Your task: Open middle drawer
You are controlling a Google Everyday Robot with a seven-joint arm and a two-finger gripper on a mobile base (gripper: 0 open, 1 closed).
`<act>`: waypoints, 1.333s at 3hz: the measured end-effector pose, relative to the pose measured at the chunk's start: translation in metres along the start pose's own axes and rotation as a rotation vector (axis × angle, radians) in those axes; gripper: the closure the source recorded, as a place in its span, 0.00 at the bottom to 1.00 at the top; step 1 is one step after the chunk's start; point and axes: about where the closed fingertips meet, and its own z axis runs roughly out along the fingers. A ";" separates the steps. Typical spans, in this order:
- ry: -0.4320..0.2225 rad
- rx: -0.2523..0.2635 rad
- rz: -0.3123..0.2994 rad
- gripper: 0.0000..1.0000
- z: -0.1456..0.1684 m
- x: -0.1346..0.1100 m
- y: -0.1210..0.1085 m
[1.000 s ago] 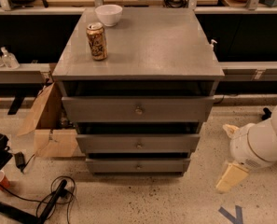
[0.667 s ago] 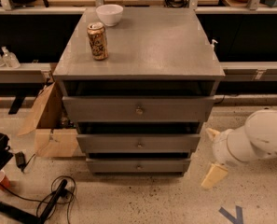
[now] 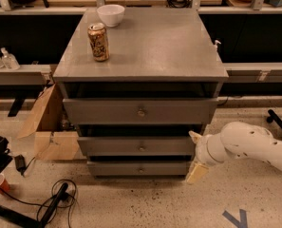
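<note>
The grey cabinet (image 3: pixel 145 51) has three drawers stacked at its front. The middle drawer (image 3: pixel 112 146) is a wide flat grey front with a small round metal knob (image 3: pixel 141 148) at its centre; no interior shows. My gripper (image 3: pixel 196 155) is on a white arm (image 3: pixel 247 144) that reaches in from the right. It sits at the right end of the middle drawer's front, well to the right of the knob. Its two cream fingers (image 3: pixel 196 172) are spread apart, one above the other, and hold nothing.
The taller top drawer (image 3: pixel 102 111) and the narrow bottom drawer (image 3: pixel 112 168) are above and below. A can (image 3: pixel 98 42) and a white bowl (image 3: pixel 110 14) stand on the cabinet top. A cardboard box (image 3: pixel 48 127) and cables (image 3: pixel 55 201) lie to the left on the floor.
The arm has moved left across the floor, and the gripper has come from well right of the cabinet to the right end of the middle drawer. The drawers have not moved.
</note>
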 end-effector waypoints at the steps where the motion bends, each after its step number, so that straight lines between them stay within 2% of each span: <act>1: 0.005 0.000 -0.005 0.00 0.002 0.000 0.000; 2: 0.046 -0.003 -0.045 0.00 0.018 0.003 -0.004; 4: 0.147 -0.007 -0.163 0.00 0.076 0.025 -0.039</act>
